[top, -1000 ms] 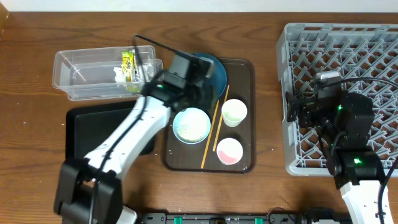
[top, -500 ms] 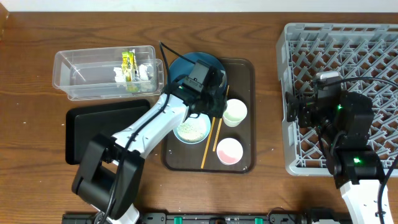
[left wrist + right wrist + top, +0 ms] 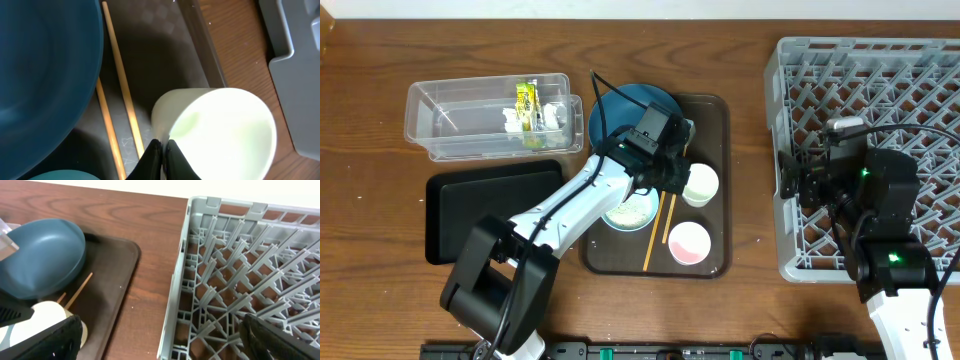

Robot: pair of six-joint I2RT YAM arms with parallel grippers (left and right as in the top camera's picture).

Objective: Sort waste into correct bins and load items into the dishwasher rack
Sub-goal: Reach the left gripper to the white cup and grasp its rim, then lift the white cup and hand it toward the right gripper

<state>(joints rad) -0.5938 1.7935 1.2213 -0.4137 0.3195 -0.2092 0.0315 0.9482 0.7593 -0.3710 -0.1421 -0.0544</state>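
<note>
The pale green cup [image 3: 701,184] stands on the brown tray, and my left gripper [image 3: 678,180] is shut on its left rim. Close up, the black fingertips [image 3: 172,155] pinch the cup [image 3: 220,130] wall, one inside and one outside. Two chopsticks [image 3: 117,65] lie just left of the cup, beside the large blue bowl [image 3: 618,108]. The small white-and-blue bowl [image 3: 632,212] sits partly under my left arm. The pink cup [image 3: 689,243] stands at the tray's front. My right gripper [image 3: 161,322] is open over the left wall of the grey rack [image 3: 880,90], holding nothing.
The dark brown serving tray [image 3: 712,112] carries the dishes. The clear tub [image 3: 460,125] at the back left holds a yellow-green wrapper [image 3: 526,104] and white paper scraps [image 3: 552,116]. The black tray [image 3: 485,205] lies in front of it. A strip of bare table separates tray and rack.
My left arm swung right from above the small bowl to the green cup, and its jaws closed on the cup's rim. The right arm stayed still.
</note>
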